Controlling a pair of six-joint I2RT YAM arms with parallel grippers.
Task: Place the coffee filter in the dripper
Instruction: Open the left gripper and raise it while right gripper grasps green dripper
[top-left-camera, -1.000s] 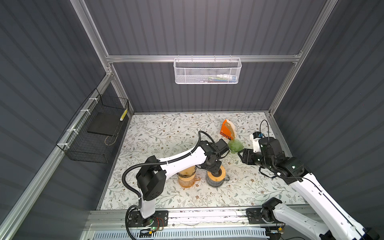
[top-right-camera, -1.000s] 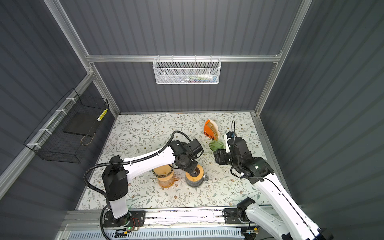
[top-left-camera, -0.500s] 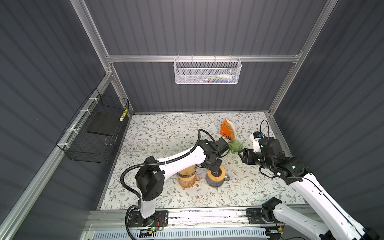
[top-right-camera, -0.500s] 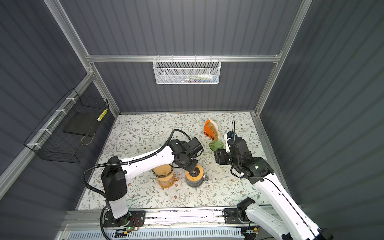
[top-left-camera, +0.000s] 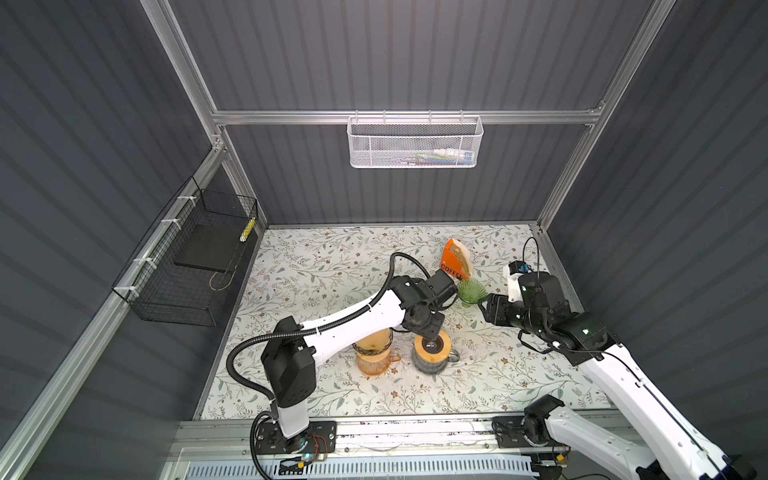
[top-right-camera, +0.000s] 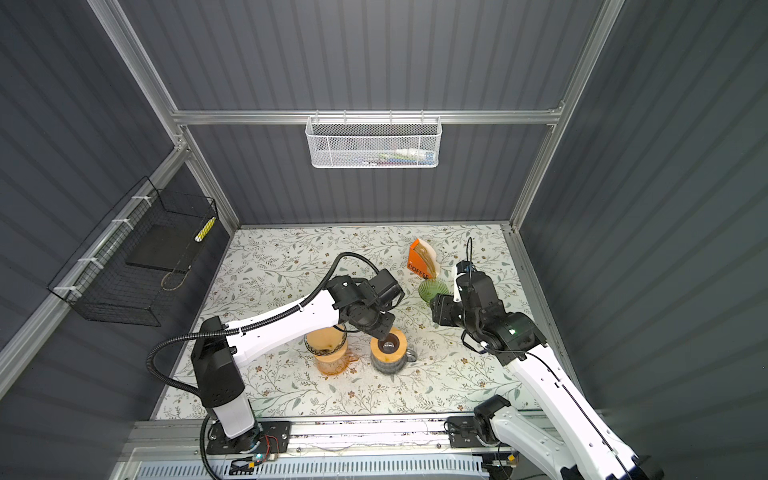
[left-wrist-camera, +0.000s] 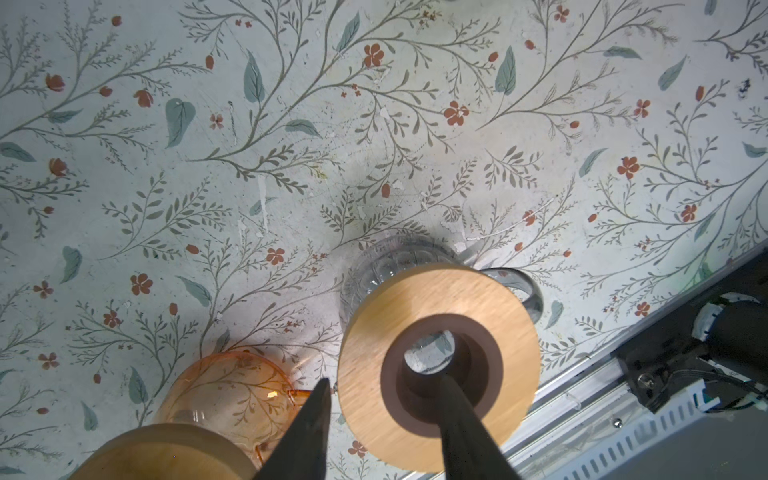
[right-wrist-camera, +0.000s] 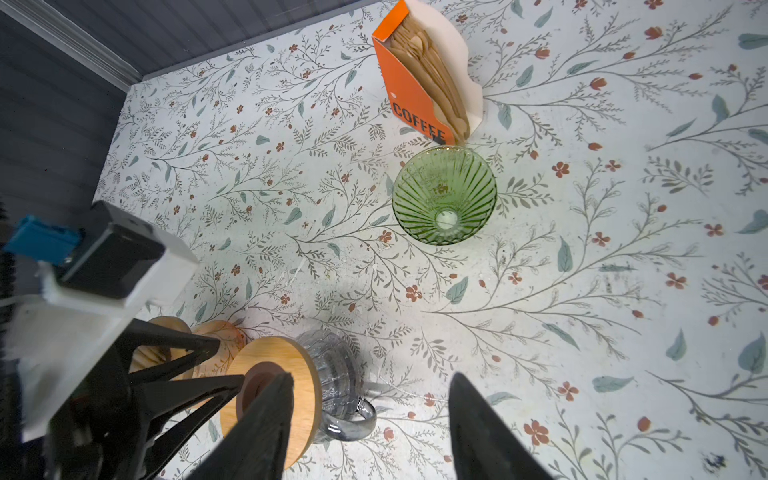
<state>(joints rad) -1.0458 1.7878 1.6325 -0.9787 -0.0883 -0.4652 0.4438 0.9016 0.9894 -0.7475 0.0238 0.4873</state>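
While the filters (right-wrist-camera: 432, 83) stand in the orange box (top-left-camera: 449, 266), right of centre in both top views, the dripper (top-left-camera: 471, 291) sits just below it, empty. Right claw (right-wrist-camera: 370, 376): half-open, holding nothing; just right of the dripper, apart from it, filters beyond. Left claw (left-wrist-camera: 386, 377): half-open, above the wooden ring (left-wrist-camera: 457, 291) of the carafe (left-wrist-camera: 395, 257), both fingers clear of it; it holds nothing.

My floral table (top-left-camera: 332, 266) carries 4 things: orange filter box (top-left-camera: 449, 266), green dripper (top-left-camera: 471, 291), amber jug (top-left-camera: 372, 360), wood-topped grey jug (top-left-camera: 441, 351).
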